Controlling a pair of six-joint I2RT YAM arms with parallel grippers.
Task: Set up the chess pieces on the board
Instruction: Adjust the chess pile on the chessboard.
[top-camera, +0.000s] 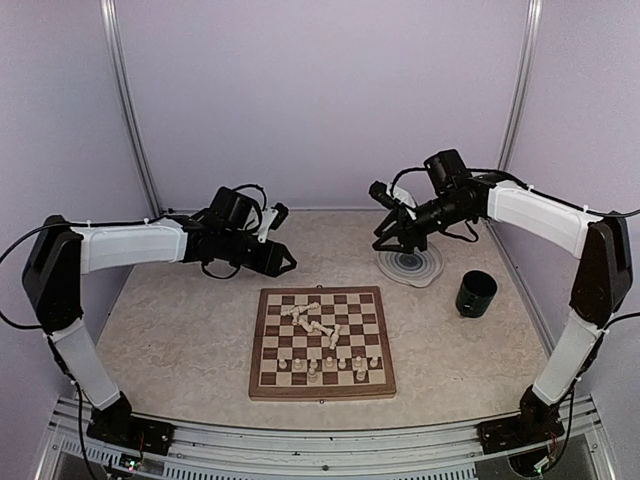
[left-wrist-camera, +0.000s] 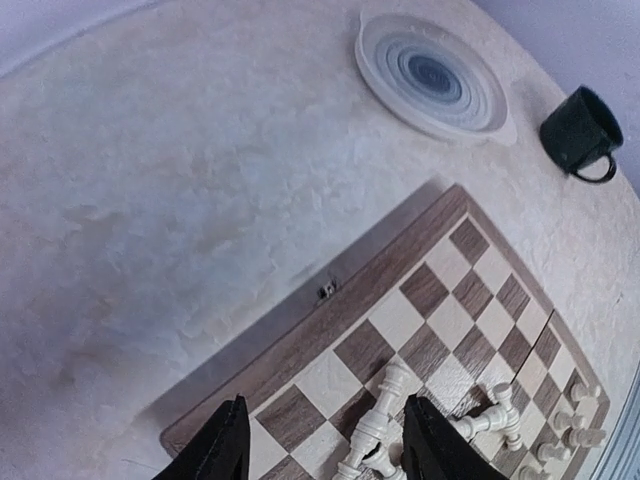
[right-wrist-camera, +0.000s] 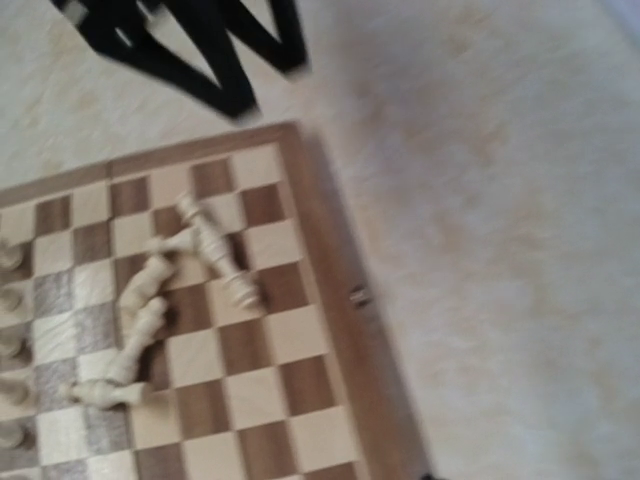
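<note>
The board (top-camera: 322, 342) lies flat in the middle of the table. Several pale chess pieces (top-camera: 312, 322) lie toppled in a heap on its middle squares, and several more stand on its two near rows (top-camera: 330, 368). My left gripper (top-camera: 285, 263) hovers over the board's far left edge. In the left wrist view that gripper (left-wrist-camera: 325, 450) is open and empty, with fallen pieces (left-wrist-camera: 385, 415) on the squares below it. My right gripper (top-camera: 388, 238) hangs above the far right, its fingers apart and nothing seen in them. The right wrist view is blurred and shows the board's border (right-wrist-camera: 330, 300) and fallen pieces (right-wrist-camera: 215, 250).
A round grey-ringed plate (top-camera: 410, 265) sits behind the board's right corner, under the right gripper. A dark mug (top-camera: 476, 293) stands to the right of the board. The plate (left-wrist-camera: 435, 75) and the mug (left-wrist-camera: 580, 130) also show in the left wrist view. Pale walls enclose the table.
</note>
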